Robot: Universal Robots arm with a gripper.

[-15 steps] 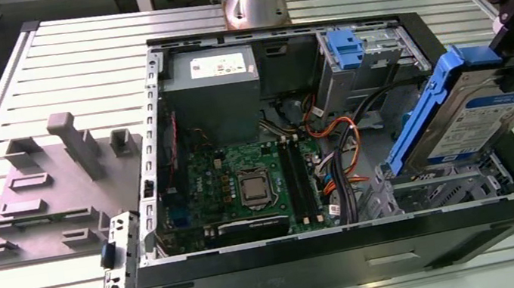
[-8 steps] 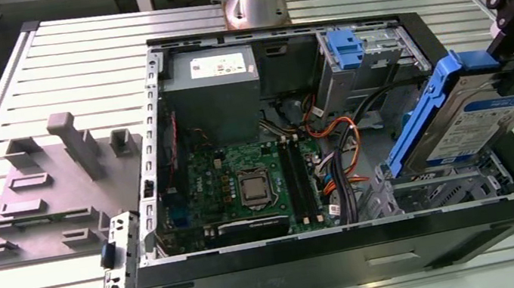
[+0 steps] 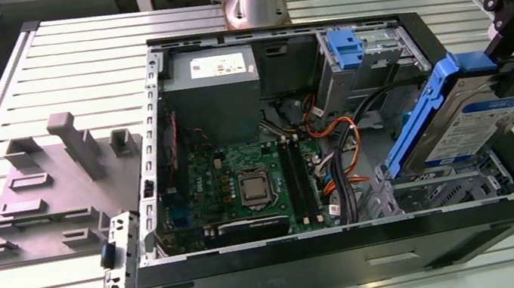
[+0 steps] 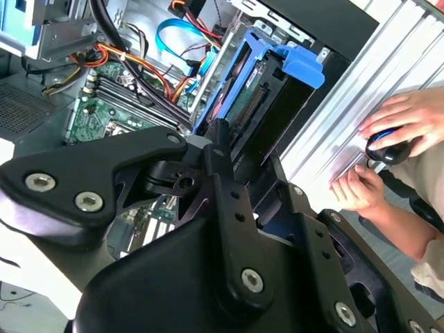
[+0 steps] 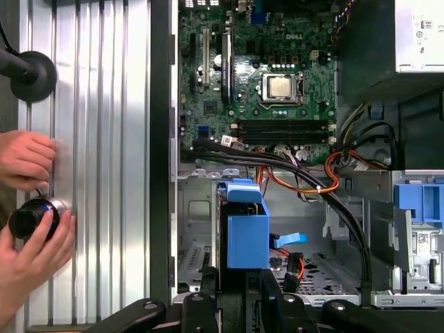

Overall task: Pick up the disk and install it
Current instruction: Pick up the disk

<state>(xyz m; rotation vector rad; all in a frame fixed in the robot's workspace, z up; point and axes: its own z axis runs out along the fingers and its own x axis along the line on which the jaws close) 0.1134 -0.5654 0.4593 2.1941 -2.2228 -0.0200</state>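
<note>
My gripper [image 3: 509, 74] is shut on the upper end of the disk [image 3: 471, 126], a silver drive with a white-and-blue label in a bright blue carrier. In the exterior view the disk hangs tilted over the metal drive cage [image 3: 447, 188] in the near corner of the open computer case [image 3: 354, 244], on that view's right, with its lower end down by the cage. The first wrist view shows the disk [image 5: 246, 232] end-on between the black fingers [image 5: 208, 288], above the cage floor. Seen in the second wrist view, the disk [image 4: 258, 104] slants away from the gripper toward the case.
Orange and black cables [image 3: 338, 139] run beside the cage, next to the motherboard [image 3: 242, 184]. A grey power supply [image 3: 213, 89] and a second blue carrier [image 3: 345, 47] sit at the back. A grey fixture [image 3: 50, 190] stands on the slatted table. A person's hands [image 5: 28, 208] rest beside the case.
</note>
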